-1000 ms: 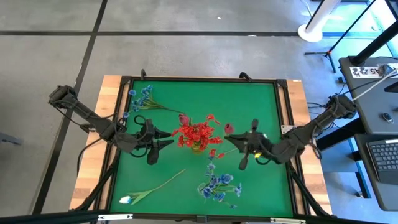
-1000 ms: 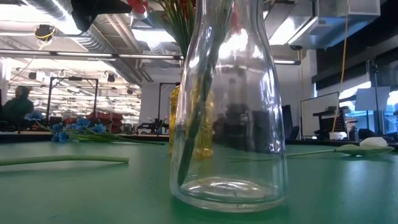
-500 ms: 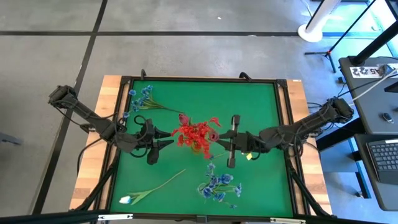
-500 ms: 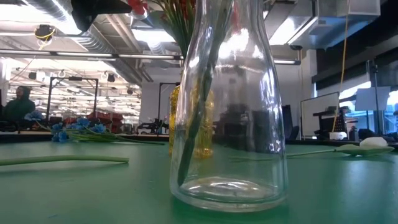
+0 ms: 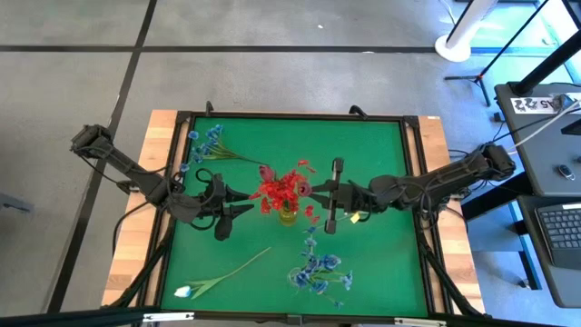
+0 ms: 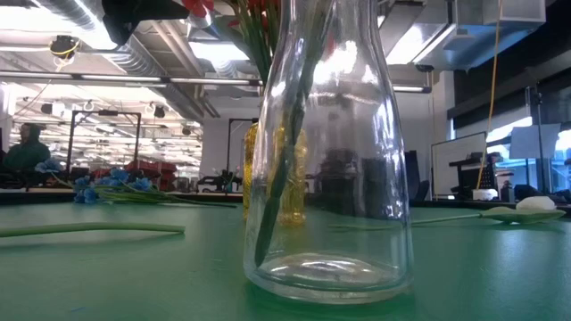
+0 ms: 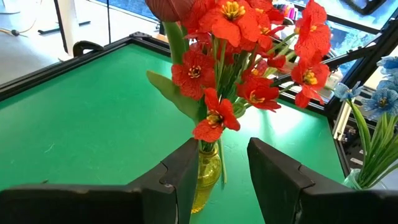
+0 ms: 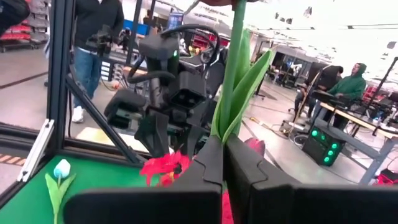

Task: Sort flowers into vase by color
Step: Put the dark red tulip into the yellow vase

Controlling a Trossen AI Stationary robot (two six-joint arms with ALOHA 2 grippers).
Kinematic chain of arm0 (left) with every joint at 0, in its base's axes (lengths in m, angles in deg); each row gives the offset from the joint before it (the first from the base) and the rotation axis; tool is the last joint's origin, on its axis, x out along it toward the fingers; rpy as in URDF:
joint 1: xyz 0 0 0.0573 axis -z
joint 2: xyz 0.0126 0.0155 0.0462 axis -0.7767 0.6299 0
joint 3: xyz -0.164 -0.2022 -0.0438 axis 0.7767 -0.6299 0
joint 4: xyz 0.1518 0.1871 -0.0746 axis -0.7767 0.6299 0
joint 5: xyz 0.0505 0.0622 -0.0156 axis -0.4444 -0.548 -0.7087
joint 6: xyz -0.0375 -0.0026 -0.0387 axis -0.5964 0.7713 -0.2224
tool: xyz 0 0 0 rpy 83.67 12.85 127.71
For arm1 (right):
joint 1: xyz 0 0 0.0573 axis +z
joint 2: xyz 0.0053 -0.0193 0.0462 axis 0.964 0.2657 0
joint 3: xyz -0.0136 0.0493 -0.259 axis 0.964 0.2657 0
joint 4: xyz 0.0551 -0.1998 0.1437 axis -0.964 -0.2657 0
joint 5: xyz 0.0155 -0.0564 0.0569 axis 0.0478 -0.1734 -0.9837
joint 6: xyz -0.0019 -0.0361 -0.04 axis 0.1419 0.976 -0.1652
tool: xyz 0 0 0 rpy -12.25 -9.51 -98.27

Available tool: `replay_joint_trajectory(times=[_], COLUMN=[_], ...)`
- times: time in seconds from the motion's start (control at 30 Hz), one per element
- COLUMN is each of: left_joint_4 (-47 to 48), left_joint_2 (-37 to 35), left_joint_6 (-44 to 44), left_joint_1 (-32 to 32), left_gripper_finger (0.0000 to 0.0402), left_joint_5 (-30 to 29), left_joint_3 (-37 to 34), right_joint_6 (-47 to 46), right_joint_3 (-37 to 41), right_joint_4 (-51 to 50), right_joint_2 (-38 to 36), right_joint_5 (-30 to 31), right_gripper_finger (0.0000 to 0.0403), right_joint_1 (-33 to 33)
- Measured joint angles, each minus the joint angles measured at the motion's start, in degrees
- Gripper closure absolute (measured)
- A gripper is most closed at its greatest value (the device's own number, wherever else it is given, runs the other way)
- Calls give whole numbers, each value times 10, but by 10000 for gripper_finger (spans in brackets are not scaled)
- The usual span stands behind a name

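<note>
A yellow vase (image 5: 288, 214) at the table's middle holds a bunch of red flowers (image 5: 280, 189) and a pink bud (image 7: 171, 7). My left gripper (image 5: 245, 202) stands open just left of it, its fingers short of the vase (image 7: 208, 177). From the right, my right gripper (image 5: 312, 191) reaches level to the red bunch, shut on a flower with a green stem (image 8: 231, 93) and leaves. A clear vase (image 5: 313, 275) with blue flowers stands nearer the front. My right gripper pinches the flower's green stem (image 8: 225, 134) between its two fingers, just below the leaves. The fingers come level from the table's right and lie across the stem. The stem stands upright above the fingers, lifted clear; its blossom runs out of the wrist view.
A spray of blue flowers (image 5: 207, 141) lies at the far left of the green mat. A white tulip (image 5: 186, 291) on a long stem lies at the near left. In the low view the clear vase (image 6: 328, 152) fills the middle, the yellow vase (image 6: 252, 169) behind it.
My right gripper has gone toward the table's left, up to the red bunch over the yellow vase, and has rolled about its own line. The held flower has travelled with it, clear of the table.
</note>
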Motion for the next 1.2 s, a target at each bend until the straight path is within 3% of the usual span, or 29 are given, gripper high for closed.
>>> replay_joint_trajectory(times=[0.4,0.67,1.2], left_joint_4=[0,1,0], left_joint_2=[0,0,0], left_joint_6=[4,5,5], left_joint_1=[0,0,0], left_gripper_finger=[266,266,266], left_joint_5=[7,7,7], left_joint_3=[0,0,0], right_joint_6=[-11,-48,-33], right_joint_3=[-1,0,0], right_joint_4=[16,-12,41], right_joint_2=[53,51,5], right_joint_5=[-4,-4,-34], right_gripper_finger=[402,402,402], right_joint_1=[1,2,2])
